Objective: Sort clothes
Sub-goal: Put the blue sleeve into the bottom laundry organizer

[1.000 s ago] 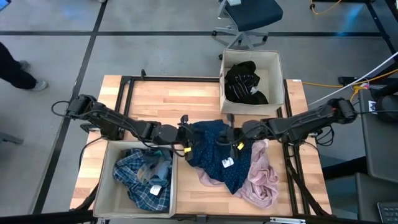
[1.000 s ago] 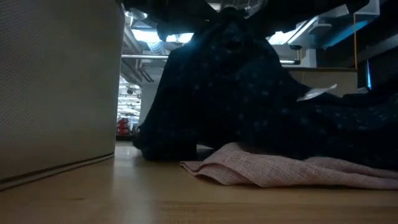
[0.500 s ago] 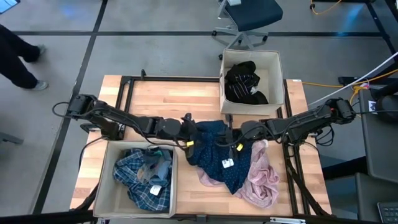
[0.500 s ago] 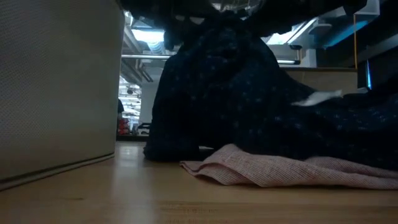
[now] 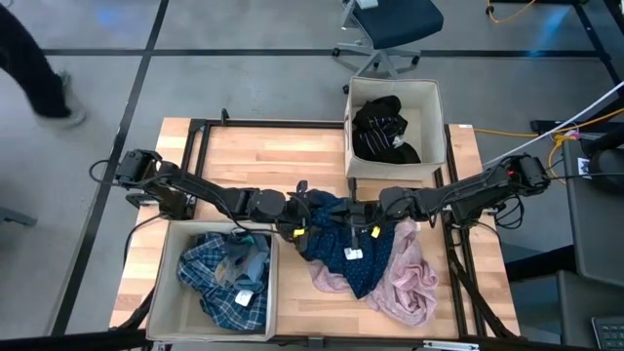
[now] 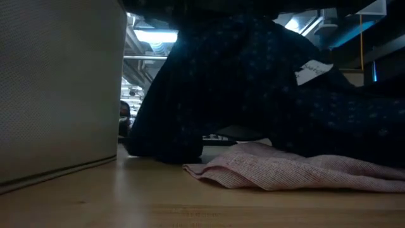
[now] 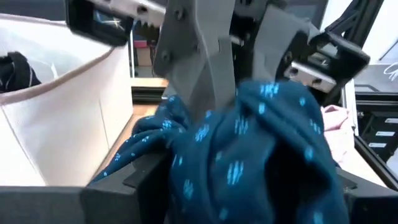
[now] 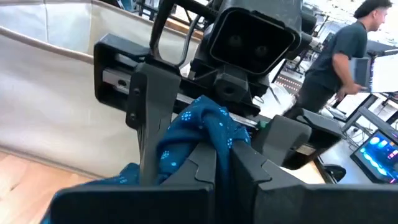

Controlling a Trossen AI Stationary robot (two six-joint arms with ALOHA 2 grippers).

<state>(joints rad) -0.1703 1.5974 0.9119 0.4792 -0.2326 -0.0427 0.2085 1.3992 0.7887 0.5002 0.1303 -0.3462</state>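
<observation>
The right gripper pinches a fold of the navy dotted garment between closed fingers. Facing it, the left gripper stands spread wide around the same bunched fold, the cloth hanging below both over the pink garment.

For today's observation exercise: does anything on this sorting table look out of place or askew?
Not really. The navy dotted garment hangs bunched between the left gripper and right gripper, draping over the pale pink garment, normal mid-sort.
</observation>
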